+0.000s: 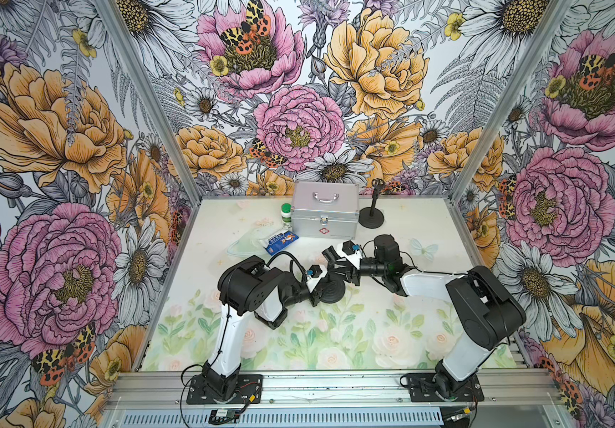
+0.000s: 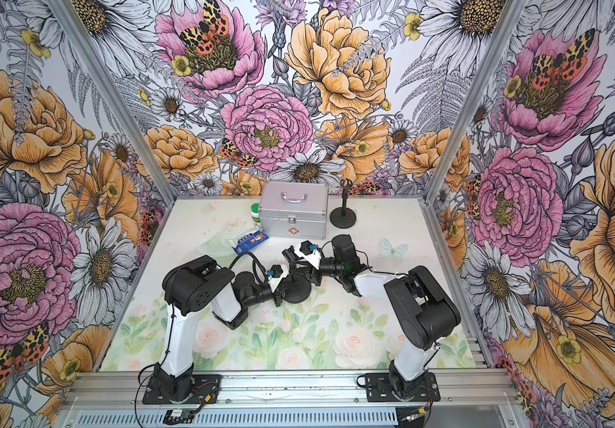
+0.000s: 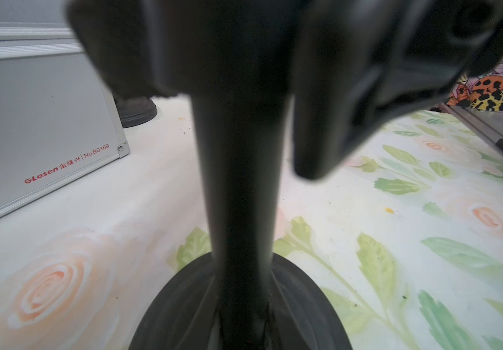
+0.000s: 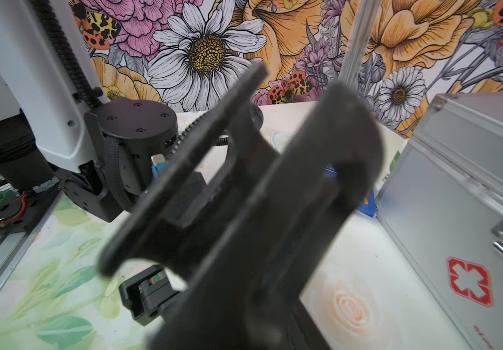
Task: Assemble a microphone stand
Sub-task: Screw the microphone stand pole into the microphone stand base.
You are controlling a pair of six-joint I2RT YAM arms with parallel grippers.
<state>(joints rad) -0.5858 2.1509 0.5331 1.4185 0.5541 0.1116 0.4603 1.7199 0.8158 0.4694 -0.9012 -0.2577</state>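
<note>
Pole (image 3: 241,181) stands upright on its round base (image 1: 330,291) on the desk (image 1: 391,326), clenched between our left fingers (image 3: 320,145). Our right fingers (image 4: 344,157) hang near its top end; whether they grasp anything, we cannot tell.

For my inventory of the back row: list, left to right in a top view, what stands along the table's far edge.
Green-capped white bottle → silver aluminium case with a handle → black microphone stand on a round base.
</note>
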